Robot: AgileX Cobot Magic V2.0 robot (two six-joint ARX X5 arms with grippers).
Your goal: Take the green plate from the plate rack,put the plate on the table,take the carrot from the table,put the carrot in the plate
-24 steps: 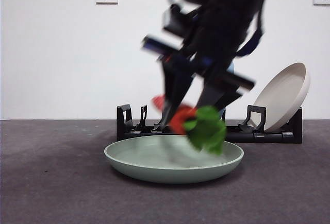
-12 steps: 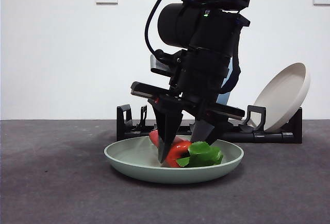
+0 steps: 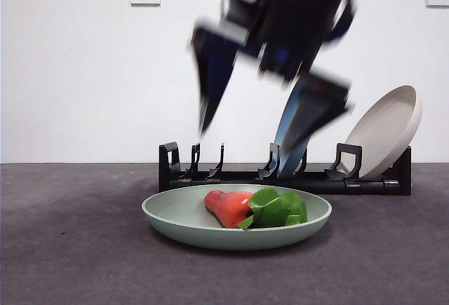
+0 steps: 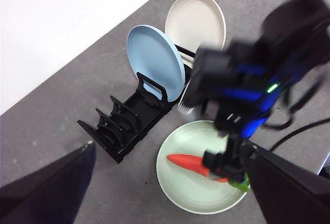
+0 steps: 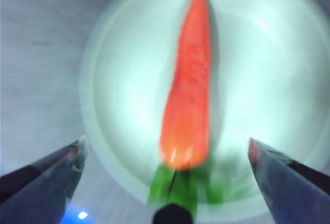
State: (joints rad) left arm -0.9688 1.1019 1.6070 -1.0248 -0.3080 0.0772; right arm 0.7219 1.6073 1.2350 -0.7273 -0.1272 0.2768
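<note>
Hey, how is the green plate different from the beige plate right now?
The green plate lies flat on the table; the beige plate stands tilted at one end of the plate rack. The green plate holds the carrot; the beige plate holds nothing. The green one is pale sage, the other off-white. Both are round, shallow and plain.

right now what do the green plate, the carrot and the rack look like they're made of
Green plate: likely matte plastic or melamine, with an even sage colour and no glare.
Carrot: seems a toy, with a smooth orange-red plastic-looking body and flat, bright green leaves, perhaps fabric or soft plastic.
Plate rack: black, moulded-looking prongs, probably hard plastic, though coated metal can't be ruled out.
</note>
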